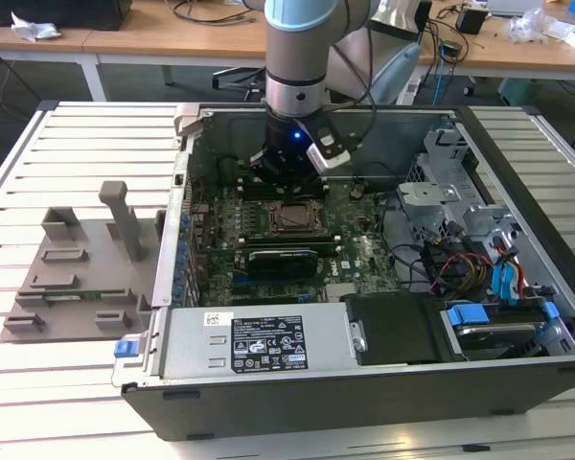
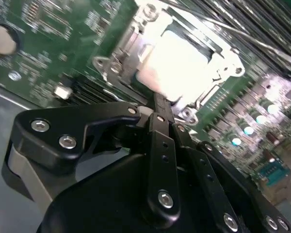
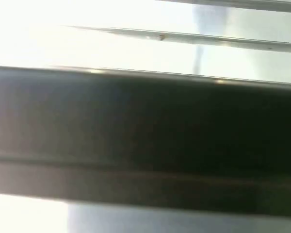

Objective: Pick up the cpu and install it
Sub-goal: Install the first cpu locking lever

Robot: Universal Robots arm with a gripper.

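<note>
My black gripper (image 2: 157, 104), fingers pressed together, hovers beside the pale square metal-topped cpu (image 2: 177, 60) in its motherboard socket (image 2: 211, 90); I'd move gently, squarely.

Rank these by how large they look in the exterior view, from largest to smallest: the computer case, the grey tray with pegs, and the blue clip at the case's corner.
1. Computer case
2. Grey tray
3. Blue clip
The gaps in size are plain, so nearness to the camera does not change the order.
</note>
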